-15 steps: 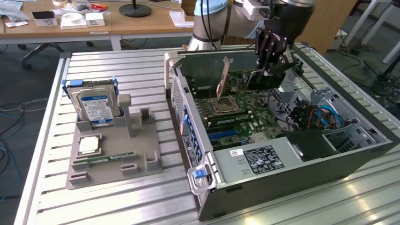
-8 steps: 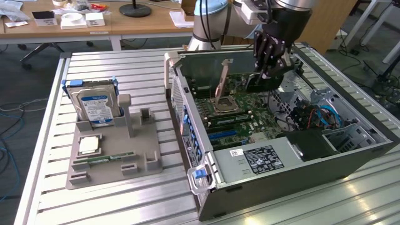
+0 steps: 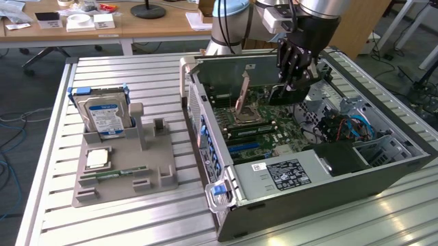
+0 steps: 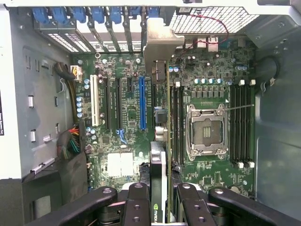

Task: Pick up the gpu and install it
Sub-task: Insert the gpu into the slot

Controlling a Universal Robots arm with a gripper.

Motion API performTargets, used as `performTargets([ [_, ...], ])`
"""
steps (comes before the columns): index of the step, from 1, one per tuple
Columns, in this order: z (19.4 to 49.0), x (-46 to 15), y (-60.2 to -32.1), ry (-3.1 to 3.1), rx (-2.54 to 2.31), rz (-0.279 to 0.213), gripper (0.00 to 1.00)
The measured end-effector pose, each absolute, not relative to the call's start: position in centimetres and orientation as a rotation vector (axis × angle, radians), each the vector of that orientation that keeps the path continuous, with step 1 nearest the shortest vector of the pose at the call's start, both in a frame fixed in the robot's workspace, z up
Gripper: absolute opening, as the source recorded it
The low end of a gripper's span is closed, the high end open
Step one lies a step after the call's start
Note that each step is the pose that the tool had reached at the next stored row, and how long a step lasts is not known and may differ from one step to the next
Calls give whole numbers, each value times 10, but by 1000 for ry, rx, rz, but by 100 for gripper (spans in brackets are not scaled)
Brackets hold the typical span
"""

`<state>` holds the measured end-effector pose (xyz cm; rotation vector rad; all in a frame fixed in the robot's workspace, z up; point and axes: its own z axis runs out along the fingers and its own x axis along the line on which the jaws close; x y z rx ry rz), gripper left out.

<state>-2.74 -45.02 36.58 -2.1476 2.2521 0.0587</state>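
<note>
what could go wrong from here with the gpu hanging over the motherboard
The gpu, clamped edge-on in the gripper, looks offset from the long blue slot, toward the memory slots; pressed down here, it could hit them. Its silver bracket is near the blue-clipped rear slots and might snag. The CPU socket sits close by, so a slip could damage it.

The slatted metal table [image 3: 137,72] bears an open computer case [image 3: 308,200] and a grey, perhaps plastic, parts holder [image 3: 157,171].
</note>
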Motion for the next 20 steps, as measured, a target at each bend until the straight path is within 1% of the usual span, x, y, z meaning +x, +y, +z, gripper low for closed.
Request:
performTargets([
  [20,361,-28,-450,2252,-2148,59,27],
])
